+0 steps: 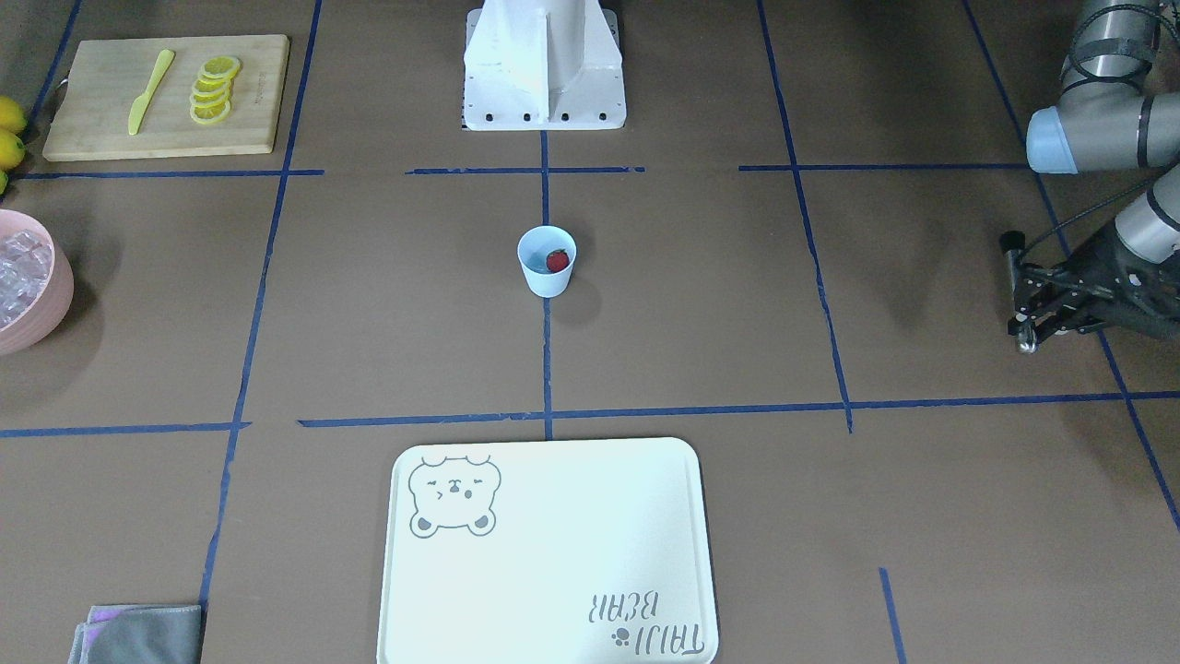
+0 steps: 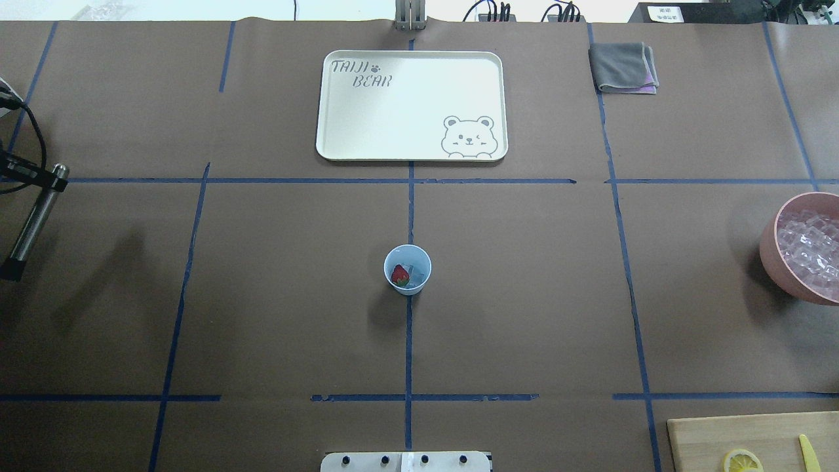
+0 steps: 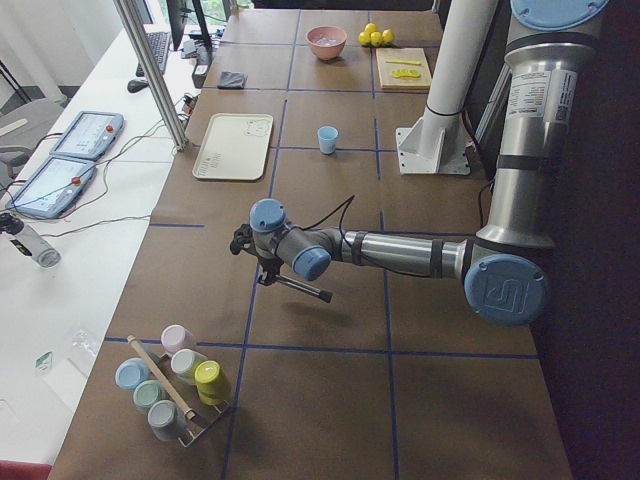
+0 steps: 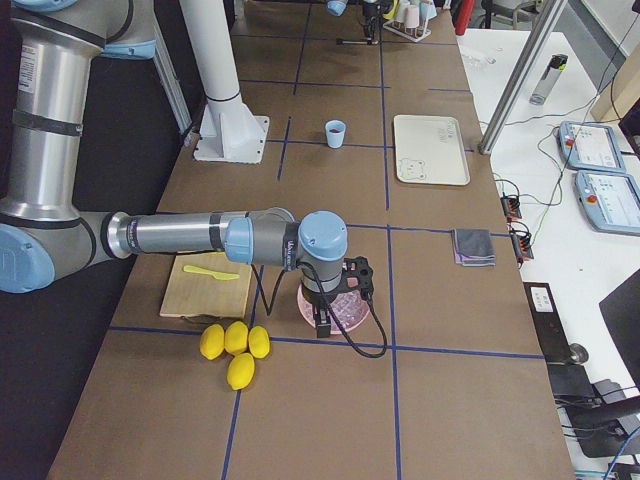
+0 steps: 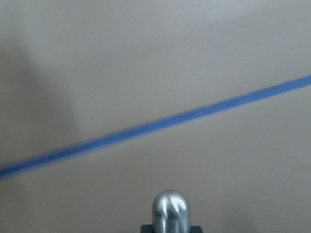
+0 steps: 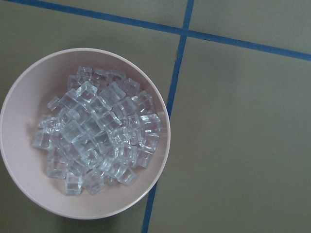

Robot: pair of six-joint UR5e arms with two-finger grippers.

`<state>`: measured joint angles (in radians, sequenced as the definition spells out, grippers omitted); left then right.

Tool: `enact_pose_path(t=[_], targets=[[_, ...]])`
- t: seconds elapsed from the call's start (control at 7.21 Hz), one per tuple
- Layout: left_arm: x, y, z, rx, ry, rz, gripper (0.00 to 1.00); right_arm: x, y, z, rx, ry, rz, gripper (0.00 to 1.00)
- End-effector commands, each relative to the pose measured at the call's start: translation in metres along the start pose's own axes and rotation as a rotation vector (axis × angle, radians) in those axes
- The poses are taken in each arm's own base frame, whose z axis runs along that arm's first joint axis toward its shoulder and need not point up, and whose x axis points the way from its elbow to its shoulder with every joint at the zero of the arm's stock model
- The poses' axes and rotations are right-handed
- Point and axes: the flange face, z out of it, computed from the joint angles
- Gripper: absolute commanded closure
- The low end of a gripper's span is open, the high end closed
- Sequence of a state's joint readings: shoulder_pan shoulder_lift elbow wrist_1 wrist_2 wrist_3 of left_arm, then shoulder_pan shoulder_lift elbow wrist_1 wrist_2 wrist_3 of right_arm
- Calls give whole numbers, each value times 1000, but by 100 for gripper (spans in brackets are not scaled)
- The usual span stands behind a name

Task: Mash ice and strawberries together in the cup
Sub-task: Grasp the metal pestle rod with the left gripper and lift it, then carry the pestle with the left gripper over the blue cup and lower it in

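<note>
On your surface (image 2: 524, 295), the pink bowl (image 6: 163, 126) holds the ice (image 6: 97, 136) under the right end effector (image 4: 325, 320), whose grip I cannot tell. Your left end effector (image 1: 1025, 300) clenches a metal muddler (image 2: 36, 219), well apart from the central cup (image 1: 547, 281) holding the strawberry (image 1: 557, 261); mashing looks unstarted.

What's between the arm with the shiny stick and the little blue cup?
Nothing visible. Only bare brown table lies between the left gripper, which holds the silver metal rod, and the small pale blue plastic cup.
</note>
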<state>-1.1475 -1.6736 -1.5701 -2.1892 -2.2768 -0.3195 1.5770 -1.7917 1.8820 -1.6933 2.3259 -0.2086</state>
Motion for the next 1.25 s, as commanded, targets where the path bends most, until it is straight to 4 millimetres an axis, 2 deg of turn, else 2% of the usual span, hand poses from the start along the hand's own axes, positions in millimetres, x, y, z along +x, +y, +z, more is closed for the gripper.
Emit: enact_pose_path(t=[0.0, 0.42, 0.55, 0.69, 0.83, 0.97, 1.11], targets=[[51, -63, -34, 148, 51, 166, 100, 0, 0, 1, -1, 0, 1, 1], [121, -115, -73, 371, 154, 301, 100, 2, 1, 2, -5, 1, 6, 1], [147, -139, -85, 438, 183, 371, 100, 2, 1, 2, -5, -1, 6, 1], [198, -146, -72, 486, 242, 458, 100, 2, 1, 2, -5, 1, 6, 1], [230, -156, -69, 541, 238, 479, 100, 2, 1, 2, -5, 1, 6, 1], [271, -164, -63, 580, 273, 525, 100, 2, 1, 2, -5, 1, 7, 1], [291, -173, -74, 649, 300, 573, 95, 2, 0, 2, -4, 1, 6, 1]])
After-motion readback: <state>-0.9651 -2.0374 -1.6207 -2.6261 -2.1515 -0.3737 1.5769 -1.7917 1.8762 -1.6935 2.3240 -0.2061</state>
